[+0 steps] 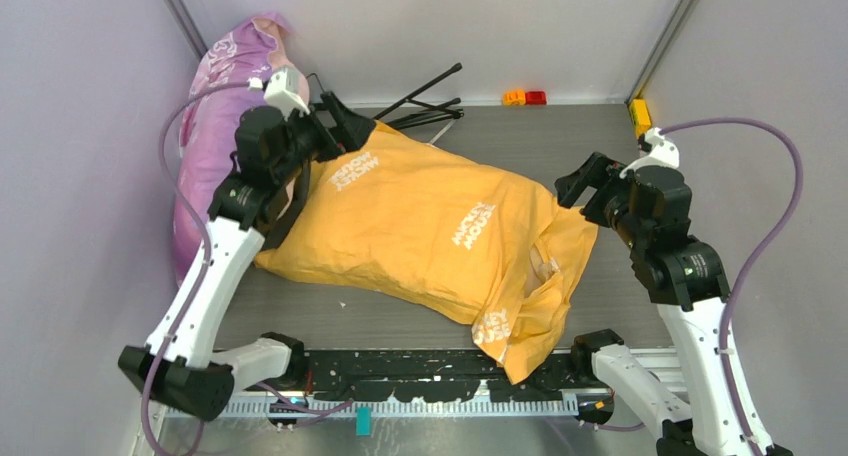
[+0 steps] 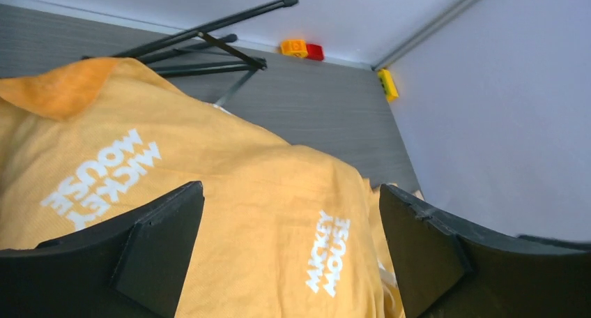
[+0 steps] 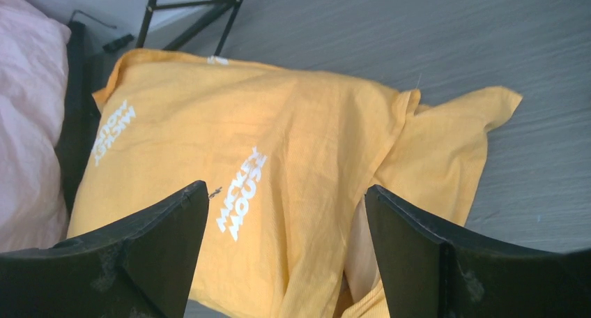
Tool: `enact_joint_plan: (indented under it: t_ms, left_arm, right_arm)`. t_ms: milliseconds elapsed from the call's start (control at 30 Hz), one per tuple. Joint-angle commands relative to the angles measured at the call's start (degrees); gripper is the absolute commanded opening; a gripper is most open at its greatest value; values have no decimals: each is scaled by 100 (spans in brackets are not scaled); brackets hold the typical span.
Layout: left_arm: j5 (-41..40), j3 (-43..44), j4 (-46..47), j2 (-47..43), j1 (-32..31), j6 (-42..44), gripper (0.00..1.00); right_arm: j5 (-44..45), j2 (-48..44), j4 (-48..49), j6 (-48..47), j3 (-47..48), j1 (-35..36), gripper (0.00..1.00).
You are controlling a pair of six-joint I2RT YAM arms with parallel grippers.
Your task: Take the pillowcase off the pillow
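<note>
The orange pillowcase [image 1: 420, 226] with white "Mickey Mouse" text lies diagonally across the table, still around the pillow. A sliver of the cream-white pillow [image 1: 545, 268] shows at the case's open end near the front right; it also shows in the right wrist view [image 3: 357, 245]. My left gripper [image 1: 345, 126] is open and hovers at the case's far-left corner, with the case [image 2: 279, 213] below its spread fingers. My right gripper [image 1: 583, 188] is open and hovers just beyond the open end, with the case [image 3: 279, 157] below it.
A pink-purple floral pillow [image 1: 215, 126] leans along the left wall. A black folded stand [image 1: 425, 101] lies at the back. Orange and red blocks [image 1: 525, 98] and a yellow block [image 1: 638, 111] sit by the back wall. Loose case fabric [image 1: 525, 326] hangs over the front rail.
</note>
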Motion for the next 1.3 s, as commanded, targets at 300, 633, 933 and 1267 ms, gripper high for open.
enact_joint_plan:
  t_ms: [300, 633, 933, 1267]
  left_arm:
    - [1158, -2508, 1195, -714, -764, 328, 86]
    - [538, -2413, 41, -916, -1811, 1006, 84]
    - [592, -2454, -394, -1197, -1829, 1072, 83]
    - [110, -2002, 181, -110, -3341, 1052, 79]
  right_arm:
    - [-421, -866, 686, 1686, -2780, 12, 75]
    - [-2397, -84, 2765, 2655, -3939, 12, 77]
    - [-2778, 544, 2938, 2470, -3465, 18, 11]
    - [-2891, 1870, 3462, 2259, -2039, 1093, 0]
